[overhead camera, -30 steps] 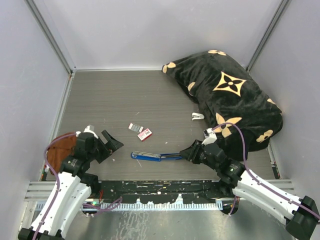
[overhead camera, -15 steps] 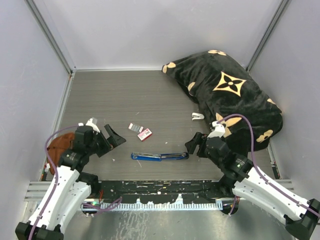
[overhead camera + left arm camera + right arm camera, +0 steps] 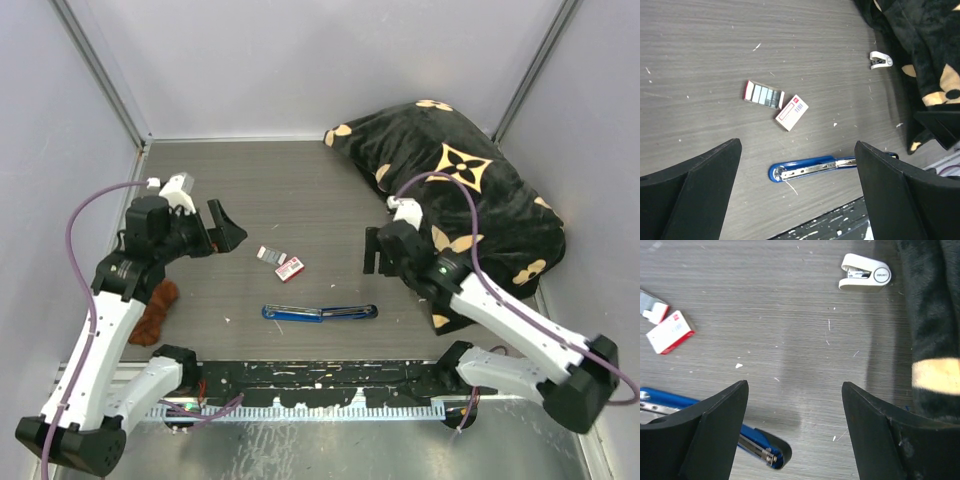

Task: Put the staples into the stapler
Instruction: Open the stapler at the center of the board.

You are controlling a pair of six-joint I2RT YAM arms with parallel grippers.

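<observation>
1. The left gripper [image 3: 224, 226] is being held with its jaws wide apart and nothing between them, hovering over the left part of the tabletop [image 3: 250, 180]. The right gripper [image 3: 374, 252] is likewise being carried apart and empty, just beside the black patterned blanket [image 3: 470, 190].
2. The staples [image 3: 764, 95] are being kept as grey blocks in an open tray [image 3: 748, 90], between the two grippers and nearer the left one. The red-and-white box [image 3: 791, 112] is lying just beside the tray.
3. The stapler [image 3: 320, 313] is lying unfolded flat, nearer the arm bases than the staples, with its silver channel facing up. It is not being touched by either gripper.
4. A poor pick is being judged likely. The blocks are sitting low and close together in the tray, so the tray may be dragged or lifted with them, or a block may be snapped by a hard pinch.
5. The stapler is not being steadied, so it may be pushed along the smooth surface as a block is pressed into the channel. A tilted block may also be jammed there.
6. A small white oblong piece [image 3: 865, 272] is lying near the blanket, and a brown cloth [image 3: 155, 312] by the left arm. The work is being done on a dark wood-grain tabletop flecked with white specks, enclosed by pale grey walls with metal corner posts.
</observation>
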